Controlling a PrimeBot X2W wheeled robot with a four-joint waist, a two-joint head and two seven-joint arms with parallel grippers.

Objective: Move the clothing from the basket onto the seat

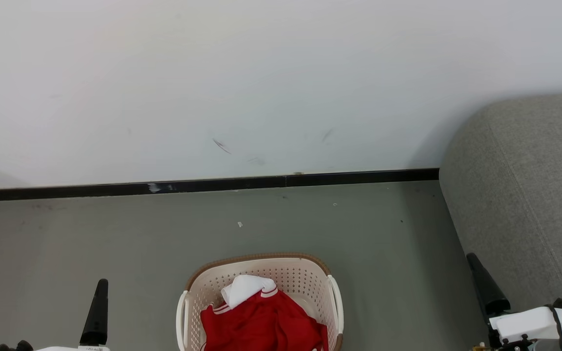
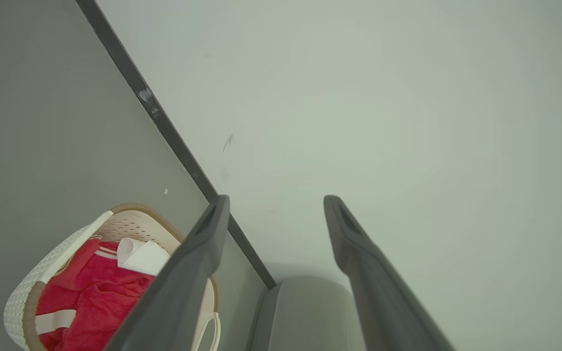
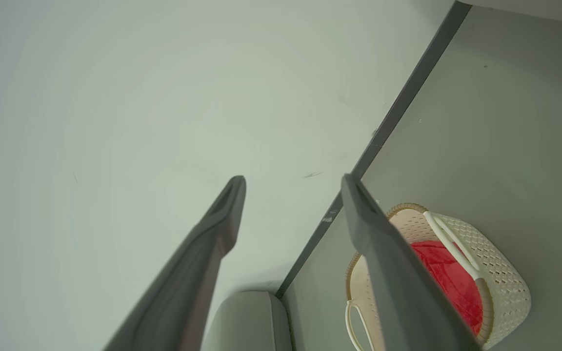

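In the left wrist view, the left claw (image 2: pixel 276 201) hangs with its two dark fingers well apart and nothing between them, pointing toward the pale wall (image 2: pixel 383 97). Below and to one side, the basket (image 2: pixel 20 297) stands on the grey floor (image 2: pixel 42 122), not far from the black skirting (image 2: pixel 164 126) at the floor's far edge. The clothing (image 2: pixel 95 292) lies heaped inside it, red with a white fold on top. A rounded corner of the seat (image 2: pixel 305 312) shows at the bottom.

In the right wrist view, the right claw (image 3: pixel 293 178) is likewise spread and empty. One of its fingers crosses in front of the basket, whose perforated wall and white handle show, with red fabric inside. The seat's corner sits at the bottom edge.

In the head view, the basket is at the bottom centre, cut off by the frame, with the clothing wholly inside its rim. The seat fills the right side and meets the wall; the part in view carries no garment. One finger of each claw rises at a lower corner, both well apart from the basket.

By my reading, the task is at its opening step: the reach for the first grasp. The next move calls for lowering a claw into the basket, pinching a good bunch of red fabric, lifting it clear of the rim, then swinging right over the seat.
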